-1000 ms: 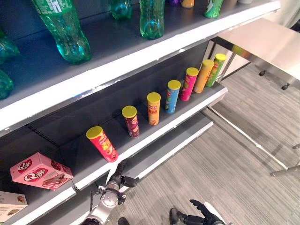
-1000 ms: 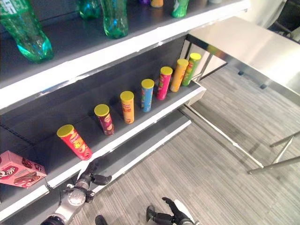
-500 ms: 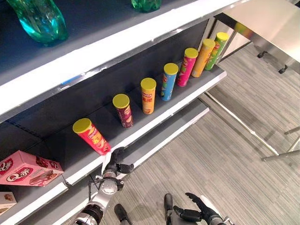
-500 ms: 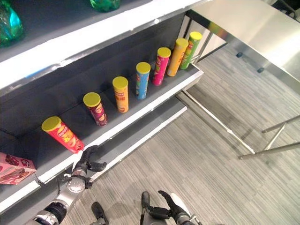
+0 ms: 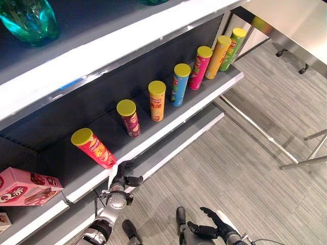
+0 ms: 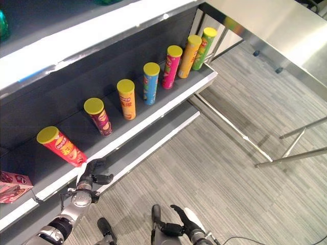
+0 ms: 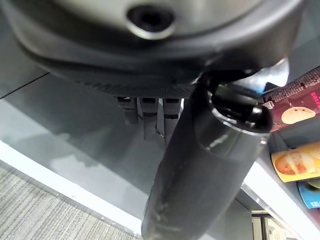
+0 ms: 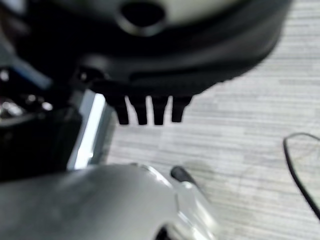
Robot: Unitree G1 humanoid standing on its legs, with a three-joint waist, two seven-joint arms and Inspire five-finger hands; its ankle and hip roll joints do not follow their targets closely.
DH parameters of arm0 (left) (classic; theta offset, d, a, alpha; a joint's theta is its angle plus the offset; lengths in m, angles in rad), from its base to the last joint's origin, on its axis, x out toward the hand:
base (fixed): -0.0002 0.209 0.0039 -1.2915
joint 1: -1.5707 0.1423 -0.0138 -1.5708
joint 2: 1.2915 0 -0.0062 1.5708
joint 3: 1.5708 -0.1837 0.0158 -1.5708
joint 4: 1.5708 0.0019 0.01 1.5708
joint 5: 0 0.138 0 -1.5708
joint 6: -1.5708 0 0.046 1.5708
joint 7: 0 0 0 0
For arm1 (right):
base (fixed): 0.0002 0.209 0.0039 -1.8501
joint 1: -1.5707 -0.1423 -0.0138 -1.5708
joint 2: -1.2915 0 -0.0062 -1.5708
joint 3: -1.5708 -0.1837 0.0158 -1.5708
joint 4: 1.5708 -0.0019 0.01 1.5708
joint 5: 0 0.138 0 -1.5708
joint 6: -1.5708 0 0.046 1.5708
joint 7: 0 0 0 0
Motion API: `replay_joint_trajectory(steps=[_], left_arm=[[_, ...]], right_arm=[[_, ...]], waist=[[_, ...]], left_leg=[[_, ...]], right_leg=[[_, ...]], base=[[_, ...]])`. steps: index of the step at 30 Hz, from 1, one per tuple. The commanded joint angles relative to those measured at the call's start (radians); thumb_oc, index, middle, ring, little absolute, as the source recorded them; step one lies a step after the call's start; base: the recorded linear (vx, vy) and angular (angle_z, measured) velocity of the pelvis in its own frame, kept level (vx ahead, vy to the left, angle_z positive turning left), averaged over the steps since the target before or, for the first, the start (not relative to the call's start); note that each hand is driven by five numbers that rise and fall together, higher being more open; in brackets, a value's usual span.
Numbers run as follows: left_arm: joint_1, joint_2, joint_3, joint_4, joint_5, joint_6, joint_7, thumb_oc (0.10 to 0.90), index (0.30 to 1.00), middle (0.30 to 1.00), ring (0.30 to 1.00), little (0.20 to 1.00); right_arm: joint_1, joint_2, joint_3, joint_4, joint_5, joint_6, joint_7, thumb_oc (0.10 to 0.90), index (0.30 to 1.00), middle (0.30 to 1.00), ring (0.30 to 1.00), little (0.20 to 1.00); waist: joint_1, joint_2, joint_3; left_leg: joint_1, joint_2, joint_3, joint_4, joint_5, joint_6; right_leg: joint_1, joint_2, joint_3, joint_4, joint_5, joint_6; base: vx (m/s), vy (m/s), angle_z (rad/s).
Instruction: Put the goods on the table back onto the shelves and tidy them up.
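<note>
Left arm (image 5: 102, 227): silver-grey metal, ribbed cylindrical segments, a round polished disc at the wrist (image 5: 117, 201). Left hand (image 5: 122, 178): dark, matte casing; back of the hand carries a white cover (image 5: 112, 176). In the left wrist view the hand's housing is dark grey with a round recessed screw hole (image 7: 150, 17), a short row of dark fingers (image 7: 150, 117), and a thick black thumb (image 7: 200, 170) with glossy joint. Right hand (image 6: 185, 227): dark, slim black fingers, pale cover along one side. Right wrist view: black housing, short dark fingers (image 8: 150, 111), a shiny silver-grey rounded part (image 8: 115, 200).
</note>
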Motion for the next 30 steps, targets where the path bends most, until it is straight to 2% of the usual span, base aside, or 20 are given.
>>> replay_joint_trajectory(steps=[1,13,16,23,30], left_arm=[[-0.115,0.049,0.115,0.019,-0.051,-0.066,0.065,0.800,0.900,0.900,0.900,0.900],[-0.103,0.072,0.149,-0.052,-0.132,-0.080,0.036,0.800,0.900,0.900,0.900,0.900],[-0.073,0.064,0.140,-0.115,-0.149,-0.088,0.012,0.800,0.900,0.900,0.900,0.900],[-0.051,0.050,0.125,-0.134,-0.156,-0.082,-0.011,0.800,0.900,0.900,0.900,0.900],[0.000,0.036,0.094,-0.222,-0.160,-0.077,-0.056,0.800,0.900,0.900,0.900,0.900]], right_arm=[[0.051,0.010,0.049,-0.041,0.010,-0.038,-0.023,0.800,0.900,0.900,0.900,0.900],[0.060,-0.001,0.030,-0.053,0.008,-0.026,-0.011,0.800,0.900,0.900,0.900,0.900],[0.065,-0.005,0.014,-0.061,0.006,-0.019,-0.009,0.800,0.900,0.900,0.900,0.900],[0.062,-0.010,0.005,-0.067,0.006,-0.009,-0.003,0.800,0.900,0.900,0.900,0.900],[0.065,-0.015,-0.012,-0.075,0.007,0.004,-0.002,0.800,0.900,0.900,0.900,0.900]], waist=[[-0.011,-0.061,0.004],[-0.005,-0.053,0.007],[-0.002,-0.046,0.007],[0.001,-0.041,0.008],[0.008,-0.033,0.012]], left_leg=[[0.037,0.066,-0.035,0.003,-0.022,-0.096],[0.045,0.065,-0.041,0.003,-0.027,-0.096],[0.047,0.063,-0.045,0.003,-0.028,-0.094],[0.050,0.059,-0.047,0.003,-0.029,-0.092],[0.051,0.057,-0.053,0.003,-0.030,-0.089]], right_leg=[[0.001,-0.034,0.031,-0.144,0.127,0.079],[0.008,-0.031,0.027,-0.143,0.124,0.078],[0.014,-0.033,0.026,-0.144,0.122,0.078],[0.017,-0.033,0.027,-0.145,0.121,0.077],[0.023,-0.034,0.025,-0.145,0.121,0.076]], base=[[0.00,0.000,0.00],[0.00,0.000,0.00],[0.00,0.000,0.00],[0.00,0.000,0.00],[0.00,0.000,0.00]])
